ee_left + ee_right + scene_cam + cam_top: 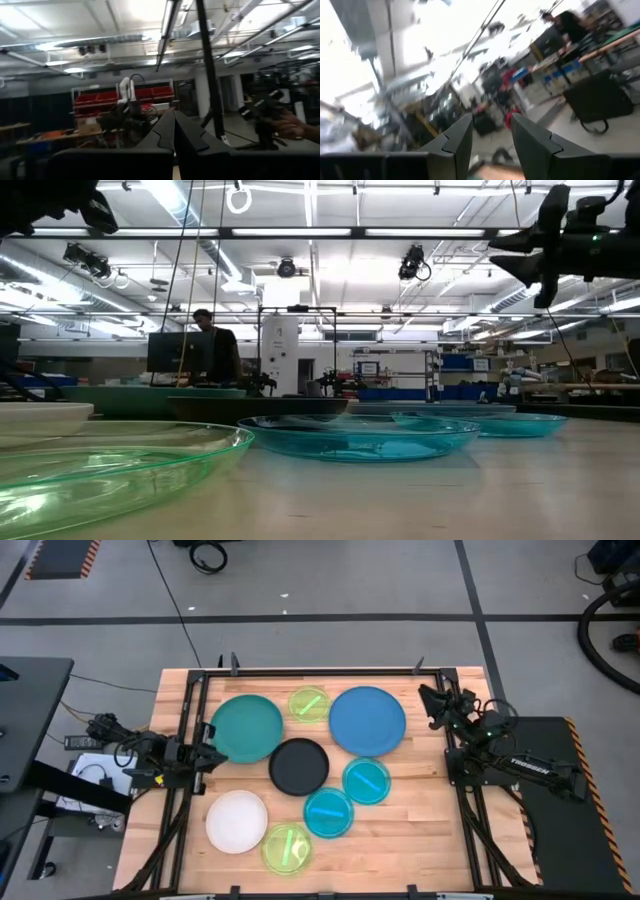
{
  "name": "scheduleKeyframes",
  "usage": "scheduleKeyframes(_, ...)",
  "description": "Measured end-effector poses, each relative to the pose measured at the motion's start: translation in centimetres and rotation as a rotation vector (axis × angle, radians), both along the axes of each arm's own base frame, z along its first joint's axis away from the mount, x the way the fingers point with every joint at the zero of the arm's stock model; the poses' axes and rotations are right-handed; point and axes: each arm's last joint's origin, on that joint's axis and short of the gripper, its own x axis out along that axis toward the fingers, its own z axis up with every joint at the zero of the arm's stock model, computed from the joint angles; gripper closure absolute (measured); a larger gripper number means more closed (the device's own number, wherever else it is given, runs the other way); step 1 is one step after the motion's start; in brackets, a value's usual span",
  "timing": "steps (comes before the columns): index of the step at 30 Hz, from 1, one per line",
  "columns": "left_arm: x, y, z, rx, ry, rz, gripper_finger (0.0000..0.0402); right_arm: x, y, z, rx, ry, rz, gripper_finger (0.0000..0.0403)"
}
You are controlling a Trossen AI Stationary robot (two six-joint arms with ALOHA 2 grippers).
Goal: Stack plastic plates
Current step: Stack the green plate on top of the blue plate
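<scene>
Eight plates lie flat and apart on the wooden table. Large teal plate (246, 728) and large blue plate (367, 720) are toward the far side, with a small lime-green plate (309, 703) between them. The black plate (298, 766) is in the middle and the white plate (237, 821) is near left. Two cyan plates (366, 780) (328, 812) and a second lime-green plate (287, 847) lie nearer. My left gripper (218, 752) hangs raised beside the teal plate's left rim, shut (173, 130). My right gripper (428, 698) is raised at the table's far right, open (491, 135).
A black frame rail (190, 740) runs along the table's left side and another (462, 790) along its right. Bare wood (420, 840) shows at the near right. In the low view the lime-green plate (100, 470) and a cyan plate (355, 435) are closest. A person (215, 345) stands far behind.
</scene>
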Motion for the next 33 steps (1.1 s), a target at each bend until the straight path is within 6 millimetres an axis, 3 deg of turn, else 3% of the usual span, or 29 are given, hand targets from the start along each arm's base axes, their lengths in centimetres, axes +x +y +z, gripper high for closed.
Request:
scheduleKeyframes(3, 0.0, 0.2, 0.0, -0.116, 0.023, 0.024, 0.0395, 0.1, 0.1, 0.1, -0.041, 0.025, 0.037, 0.0257)
scheduleKeyframes(6, 0.2, 0.7, 0.1, -0.224, 0.106, 0.186, 0.0395, 0.5, 0.2, 0.3, -0.121, 0.101, 0.086, 0.0257)
scheduleKeyframes(14, 0.7, 1.1, 1.2, -0.22, 0.216, 0.325, 0.0356, 2.9, -0.4, 1.5, -0.124, 0.26, 0.197, 0.0257)
scheduleKeyframes(22, 1.6, 1.0, 1.3, -0.266, 0.37, 0.314, 0.0313, 7.4, -0.4, 2.2, -0.129, 0.473, 0.323, 0.0257)
scheduleKeyframes(33, 2.8, 0.4, 0.3, -0.325, 0.495, 0.263, 0.0311, 14.5, 0.4, 3.3, -0.145, 0.758, 0.32, 0.0257)
